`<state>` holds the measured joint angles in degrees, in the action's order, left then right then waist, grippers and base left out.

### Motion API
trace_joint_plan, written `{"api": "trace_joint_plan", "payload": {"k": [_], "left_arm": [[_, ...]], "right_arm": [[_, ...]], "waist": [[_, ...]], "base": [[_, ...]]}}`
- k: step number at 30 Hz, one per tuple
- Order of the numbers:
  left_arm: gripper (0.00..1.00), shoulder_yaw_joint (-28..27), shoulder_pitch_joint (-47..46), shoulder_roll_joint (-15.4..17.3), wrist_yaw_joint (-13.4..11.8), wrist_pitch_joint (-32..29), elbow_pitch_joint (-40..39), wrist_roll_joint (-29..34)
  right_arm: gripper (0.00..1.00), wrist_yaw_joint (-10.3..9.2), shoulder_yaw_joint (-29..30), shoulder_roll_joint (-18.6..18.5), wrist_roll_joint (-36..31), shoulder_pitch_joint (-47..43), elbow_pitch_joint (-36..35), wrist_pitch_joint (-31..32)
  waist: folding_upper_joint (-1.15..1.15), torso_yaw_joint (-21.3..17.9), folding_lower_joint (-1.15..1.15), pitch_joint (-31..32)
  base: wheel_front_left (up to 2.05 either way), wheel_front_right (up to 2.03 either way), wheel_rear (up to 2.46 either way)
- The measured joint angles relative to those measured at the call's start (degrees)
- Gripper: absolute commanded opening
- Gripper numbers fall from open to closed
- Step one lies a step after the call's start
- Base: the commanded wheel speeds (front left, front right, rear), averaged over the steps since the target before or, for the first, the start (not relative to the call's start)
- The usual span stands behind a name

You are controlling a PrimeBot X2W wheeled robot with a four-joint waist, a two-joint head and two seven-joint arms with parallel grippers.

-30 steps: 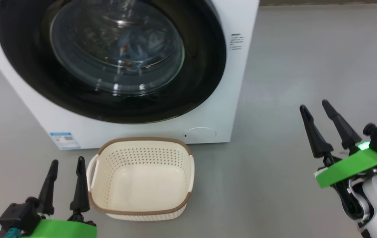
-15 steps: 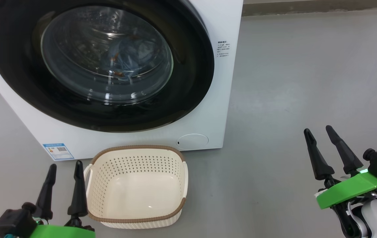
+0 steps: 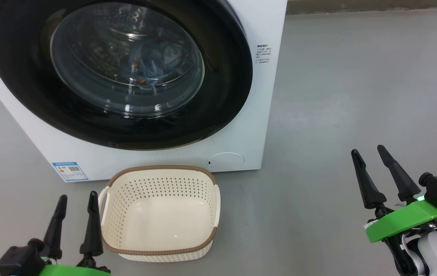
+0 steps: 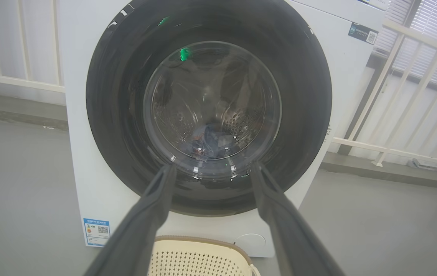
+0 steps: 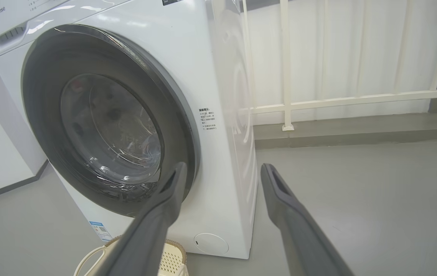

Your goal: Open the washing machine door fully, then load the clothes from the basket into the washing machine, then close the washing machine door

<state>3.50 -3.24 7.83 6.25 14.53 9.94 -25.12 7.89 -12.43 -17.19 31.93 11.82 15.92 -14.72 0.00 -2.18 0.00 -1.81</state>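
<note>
The washing machine door [image 3: 126, 61], round, glossy black-rimmed with bulging glass, is sitting shut on the white front-loading washing machine [image 3: 256, 126]. It is likely heavy, stiff and slick, so hooking its rim edge seems best. The left claw [image 3: 78, 196] and right claw [image 3: 367, 149] are hanging apart, empty.

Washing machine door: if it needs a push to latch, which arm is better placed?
Probably the left. The left gripper points straight at the washing machine door; the right gripper stands off to its side, over the floor.
</note>
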Motion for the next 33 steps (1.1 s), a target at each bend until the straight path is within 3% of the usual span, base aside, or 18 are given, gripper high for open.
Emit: {"api": "trace_joint_plan", "payload": {"k": [30, 31, 33], "left_arm": [[1.00, 0.5, 0.0, 0.4, -1.2, 0.0, 0.3, 0.6], [0.00, 0.6, 0.0, 0.5, -1.2, 0.0, 0.5, 0.5], [0.00, 0.7, 0.2, -0.2, -1.2, 0.0, 1.7, 0.5]], "right_arm": [[1.00, 0.00, 1.5, 0.9, -1.8, 0.0, 1.3, 0.0], [0.00, 0.01, 1.5, 0.9, -1.8, 0.0, 1.4, 0.0], [0.00, 0.03, 1.3, 1.5, -1.8, -0.8, 2.5, 0.0]], "waist": [[0.00, 0.0, 0.00, 0.1], [0.00, 0.0, 0.00, 0.1], [0.00, 0.0, 0.00, 0.1]], "base": [[0.00, 0.00, 0.00], [0.00, 0.00, 0.00], [0.00, 0.00, 0.00]]}}
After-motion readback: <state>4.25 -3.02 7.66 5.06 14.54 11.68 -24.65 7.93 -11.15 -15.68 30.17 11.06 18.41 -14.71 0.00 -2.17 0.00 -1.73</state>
